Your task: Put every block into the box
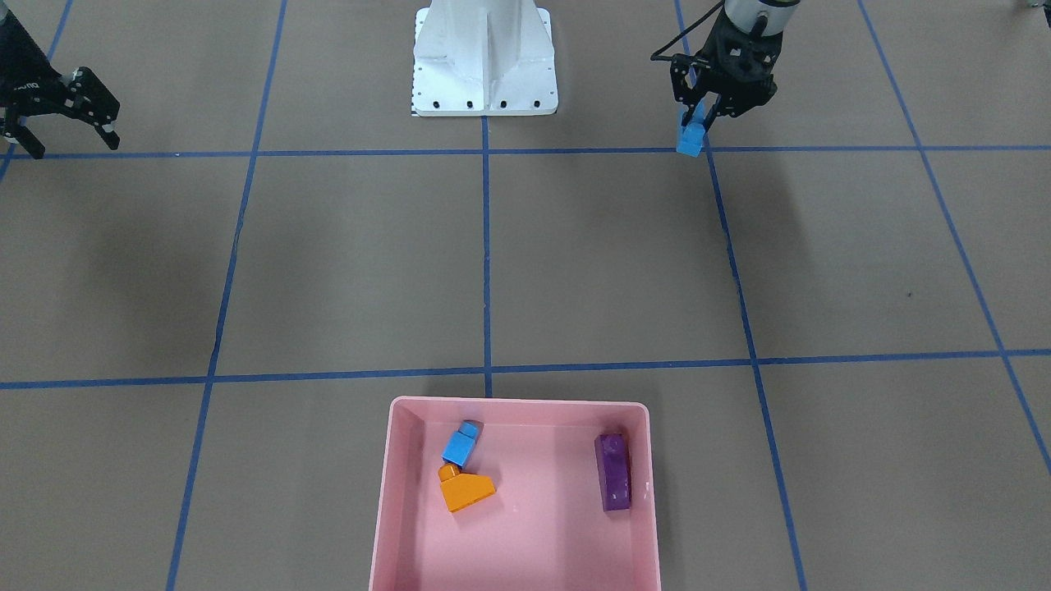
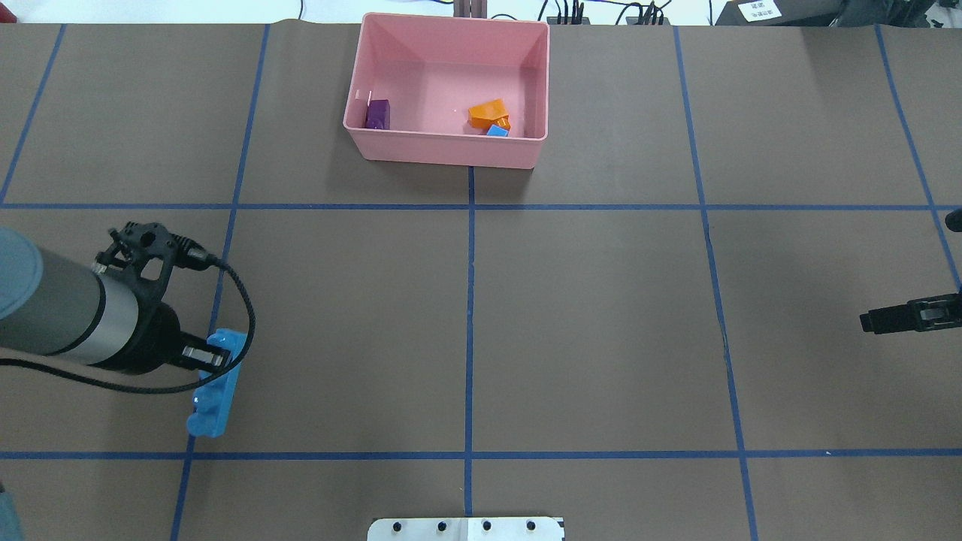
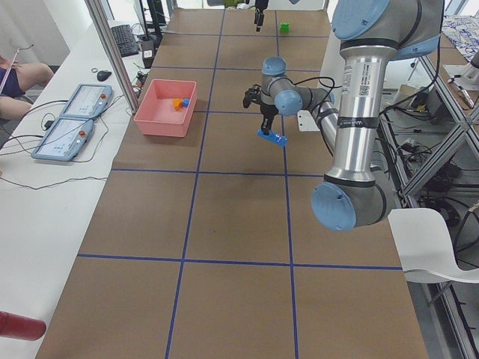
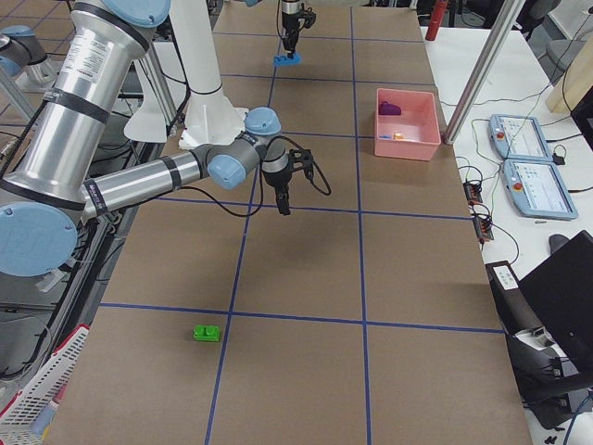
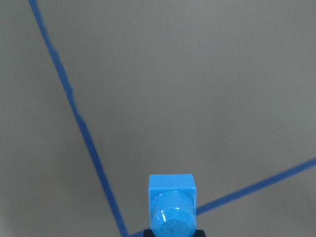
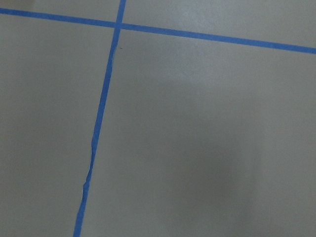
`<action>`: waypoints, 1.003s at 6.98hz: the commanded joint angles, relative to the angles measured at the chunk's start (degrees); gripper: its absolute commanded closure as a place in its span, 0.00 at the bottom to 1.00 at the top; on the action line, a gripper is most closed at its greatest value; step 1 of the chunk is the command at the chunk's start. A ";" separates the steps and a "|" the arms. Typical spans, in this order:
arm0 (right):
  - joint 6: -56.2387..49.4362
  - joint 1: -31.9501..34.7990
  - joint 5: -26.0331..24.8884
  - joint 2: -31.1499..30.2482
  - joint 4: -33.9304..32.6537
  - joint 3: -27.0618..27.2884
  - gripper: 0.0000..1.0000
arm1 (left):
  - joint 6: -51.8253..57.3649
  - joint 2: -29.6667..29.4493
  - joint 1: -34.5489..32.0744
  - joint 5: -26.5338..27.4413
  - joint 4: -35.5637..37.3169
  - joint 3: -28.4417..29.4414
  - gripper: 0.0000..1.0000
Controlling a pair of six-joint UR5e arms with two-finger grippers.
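The left hand (image 2: 207,356) is pinching one end of the long blue four-stud plastic bar (image 2: 213,400), well apart from the large shallow pink plastic box (image 2: 443,150), on the robot's side of it. Inside the box, the small blue single-stud brick (image 1: 460,445) lies against the orange sloped brick (image 1: 468,491), and the purple sloped brick (image 1: 613,483) lies by the opposite wall. The green two-stud brick (image 4: 207,333) sits on the brown counter (image 1: 575,263), far from the box. The right hand (image 1: 72,141), fingers spread, holds nothing, well away from the box
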 commanded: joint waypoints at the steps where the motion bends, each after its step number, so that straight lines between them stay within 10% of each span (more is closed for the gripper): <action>1: -0.42 0.08 0.03 0.43 0.62 -1.17 0.00 | -0.60 -16.06 -5.66 0.00 8.84 7.05 1.00; 7: -8.40 2.88 2.49 -1.67 7.05 -6.63 0.01 | -0.69 -54.31 -18.33 -4.49 7.12 54.98 1.00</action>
